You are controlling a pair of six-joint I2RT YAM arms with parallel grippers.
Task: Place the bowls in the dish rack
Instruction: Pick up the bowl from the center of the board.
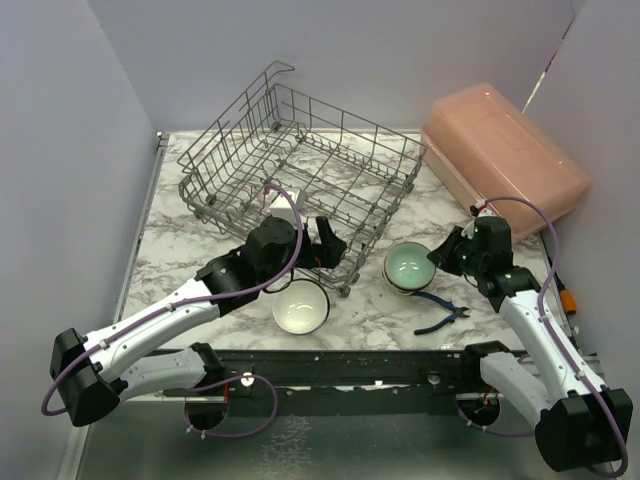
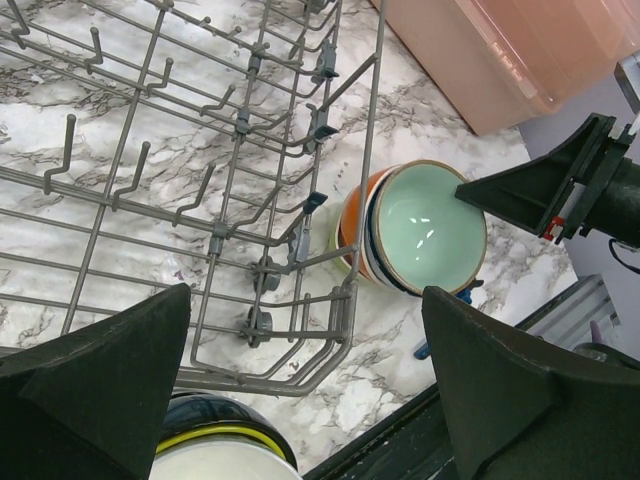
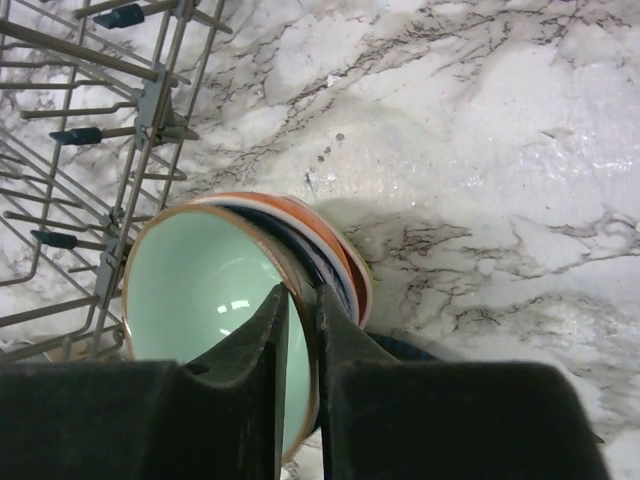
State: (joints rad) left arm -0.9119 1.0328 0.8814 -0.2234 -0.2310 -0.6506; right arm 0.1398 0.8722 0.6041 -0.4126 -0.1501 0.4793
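- Our right gripper (image 3: 300,300) is pinched narrow on the rim of the mint green bowl (image 3: 200,290), one finger inside and one outside.
- That bowl tops a stack of bowls (image 2: 355,225) just beside the near right edge of the dish rack (image 1: 300,170). Bare marble table (image 3: 500,150) lies beyond.
- Our left gripper (image 2: 305,292) gapes wide over the rack's near rim, holding nothing.

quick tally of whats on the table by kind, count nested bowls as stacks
bowl stacks: 2, one topped by the mint bowl, one by the white bowl
dish rack: 1
pink box: 1
pliers: 1
total: 5
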